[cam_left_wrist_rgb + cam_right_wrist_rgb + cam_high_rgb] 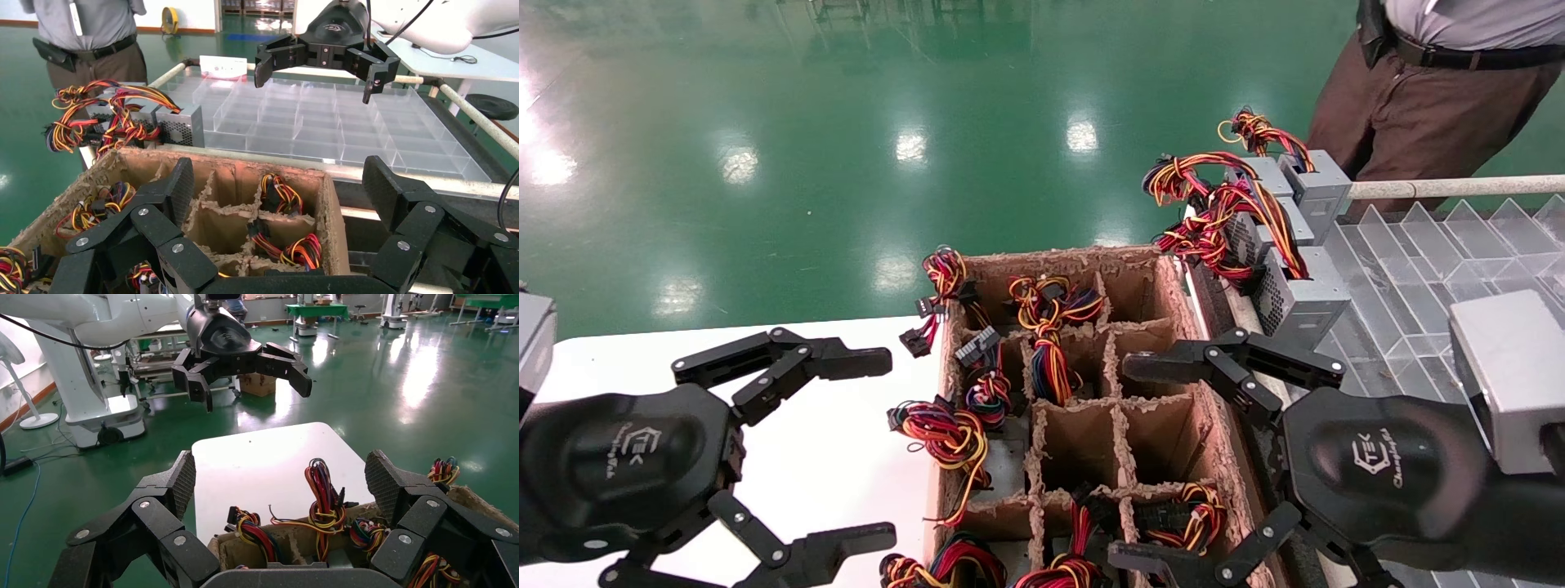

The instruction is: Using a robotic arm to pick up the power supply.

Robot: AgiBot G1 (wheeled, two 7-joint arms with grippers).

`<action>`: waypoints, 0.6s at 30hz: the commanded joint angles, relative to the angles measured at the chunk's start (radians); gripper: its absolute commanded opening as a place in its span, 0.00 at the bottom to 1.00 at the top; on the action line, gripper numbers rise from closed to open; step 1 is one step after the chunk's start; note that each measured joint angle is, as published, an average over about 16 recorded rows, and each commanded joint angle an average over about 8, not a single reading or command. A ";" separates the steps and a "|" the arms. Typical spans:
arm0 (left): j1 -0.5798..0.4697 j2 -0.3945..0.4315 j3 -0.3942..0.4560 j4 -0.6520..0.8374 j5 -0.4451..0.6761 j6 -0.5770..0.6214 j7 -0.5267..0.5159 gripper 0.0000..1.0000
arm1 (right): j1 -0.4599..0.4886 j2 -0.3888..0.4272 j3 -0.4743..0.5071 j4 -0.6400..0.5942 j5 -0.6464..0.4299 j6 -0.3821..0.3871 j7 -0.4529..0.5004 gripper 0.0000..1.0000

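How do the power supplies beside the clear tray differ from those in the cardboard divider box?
The power supplies beside the clear tray lie in the open beside the clear tray, grey cases and grilles exposed. The power supplies in the cardboard divider box sit sunk in the compartments of the cardboard divider box, mostly wire bundles showing. Both groups trail red, yellow and black wires.

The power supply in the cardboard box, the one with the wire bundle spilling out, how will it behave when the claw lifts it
The power supply is a metal box, so probably rigid and fairly heavy for its size. Its wire bundle looks floppy and would likely dangle, perhaps snagging the ragged cardboard box. Both the right claw and left claw hover open, holding nothing.
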 commanded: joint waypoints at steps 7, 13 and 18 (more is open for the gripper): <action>0.000 0.000 0.000 0.000 0.000 0.000 0.000 1.00 | 0.000 0.000 0.000 0.000 -0.001 0.001 -0.001 1.00; 0.000 0.000 0.000 0.000 0.000 0.000 0.000 1.00 | 0.001 0.000 0.000 0.000 -0.001 0.001 -0.001 1.00; 0.000 0.000 0.000 0.000 0.000 0.000 0.000 1.00 | 0.001 0.000 0.000 0.000 -0.002 0.001 -0.001 1.00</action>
